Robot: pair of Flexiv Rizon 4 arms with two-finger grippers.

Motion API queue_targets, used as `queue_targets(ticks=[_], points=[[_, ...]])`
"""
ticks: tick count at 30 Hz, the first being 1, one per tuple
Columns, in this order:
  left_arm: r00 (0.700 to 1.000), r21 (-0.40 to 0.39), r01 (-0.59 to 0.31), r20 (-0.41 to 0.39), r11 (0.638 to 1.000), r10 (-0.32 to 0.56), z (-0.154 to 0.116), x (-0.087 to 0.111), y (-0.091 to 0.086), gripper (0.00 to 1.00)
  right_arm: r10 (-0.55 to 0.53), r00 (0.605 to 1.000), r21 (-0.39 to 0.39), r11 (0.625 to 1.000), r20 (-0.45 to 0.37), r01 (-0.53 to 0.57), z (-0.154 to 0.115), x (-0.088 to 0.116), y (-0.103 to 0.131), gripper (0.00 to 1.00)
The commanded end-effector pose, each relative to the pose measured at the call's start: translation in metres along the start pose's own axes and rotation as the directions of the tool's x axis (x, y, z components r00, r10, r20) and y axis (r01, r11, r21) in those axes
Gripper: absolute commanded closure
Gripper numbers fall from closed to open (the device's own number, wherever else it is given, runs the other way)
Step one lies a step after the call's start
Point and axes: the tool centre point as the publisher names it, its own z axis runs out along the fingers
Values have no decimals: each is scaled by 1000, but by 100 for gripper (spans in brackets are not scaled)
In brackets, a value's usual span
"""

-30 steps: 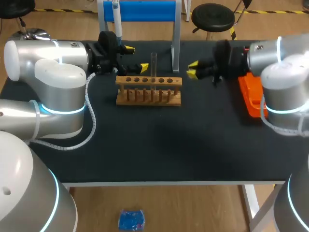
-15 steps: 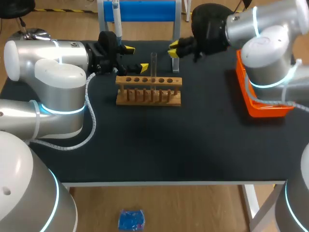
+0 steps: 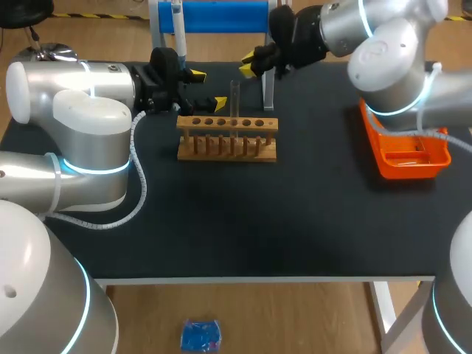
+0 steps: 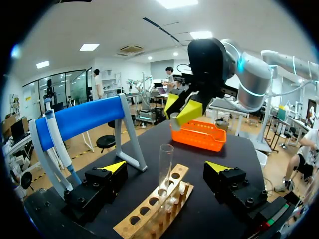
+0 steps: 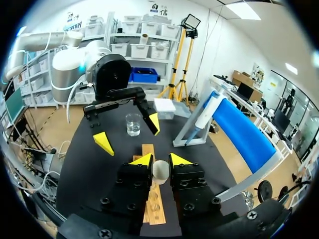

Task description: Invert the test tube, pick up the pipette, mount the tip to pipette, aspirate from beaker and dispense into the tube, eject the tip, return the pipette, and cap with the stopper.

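Right tool [image 3: 249,67], gripping stopper [image 5: 160,170], swung toward test tube [image 3: 235,97].

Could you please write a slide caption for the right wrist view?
Right gripper holding the stopper over the wooden rack, beaker and open left gripper ahead.

Overhead; wrist views flanking test tube [image 3: 235,99]

Orange tray [image 3: 404,172], blue stand bar [image 3: 221,16], black table [image 3: 243,214], tan wooden rack [image 3: 227,138], clear tube [image 3: 235,96], grey stopper [image 5: 160,170].
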Motion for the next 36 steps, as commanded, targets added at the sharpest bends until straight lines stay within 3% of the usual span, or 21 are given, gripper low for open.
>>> queue_targets(ticks=[1, 36], points=[[1000, -1, 0, 1, 1000, 0, 0, 0, 0, 0, 1, 1000, 33, 999, -5, -1, 8, -4, 4, 100], [1000, -1, 0, 1, 1000, 0, 0, 0, 0, 0, 24, 999, 45, 999, -42, -22, 33, 6, -7, 100]])
